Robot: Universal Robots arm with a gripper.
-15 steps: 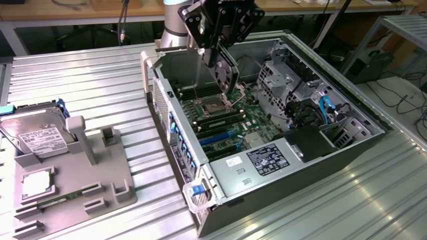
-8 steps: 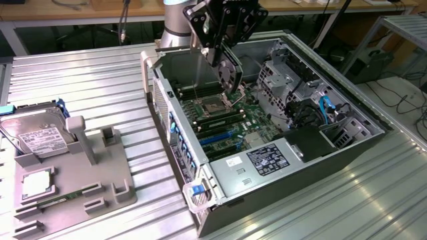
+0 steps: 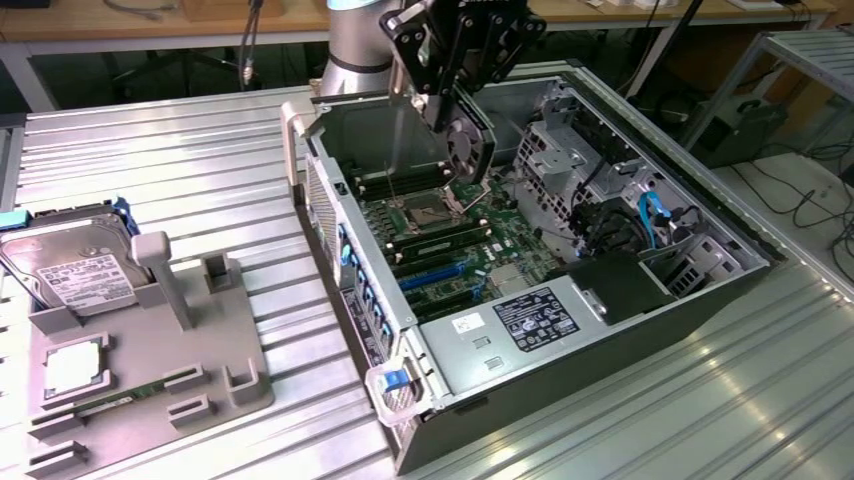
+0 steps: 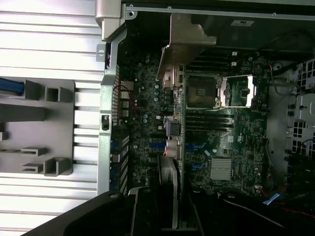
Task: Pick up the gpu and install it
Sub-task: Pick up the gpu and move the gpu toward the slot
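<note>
My gripper (image 3: 461,75) hangs over the open computer case (image 3: 334,215), shut on the gpu (image 3: 467,140). The card is held on edge, its round black fan facing the exterior view's left and its silver end bracket (image 3: 411,125) towards the case's rear wall. It hovers above the motherboard (image 3: 461,235), near the CPU socket (image 3: 434,210), and touches nothing there. In the wrist view the gpu (image 4: 174,142) runs edge-on from the gripper (image 4: 167,206) out to the bracket (image 4: 184,37), over the board's blue slots (image 4: 197,147).
A grey fixture (image 3: 200,330) at the exterior view's left carries a silver hard drive (image 3: 74,275), a CPU chip (image 3: 74,365) and a memory stick (image 3: 114,400). Drive cages and cables (image 3: 627,210) fill the case's right side. The ribbed metal table (image 3: 174,160) surrounds everything.
</note>
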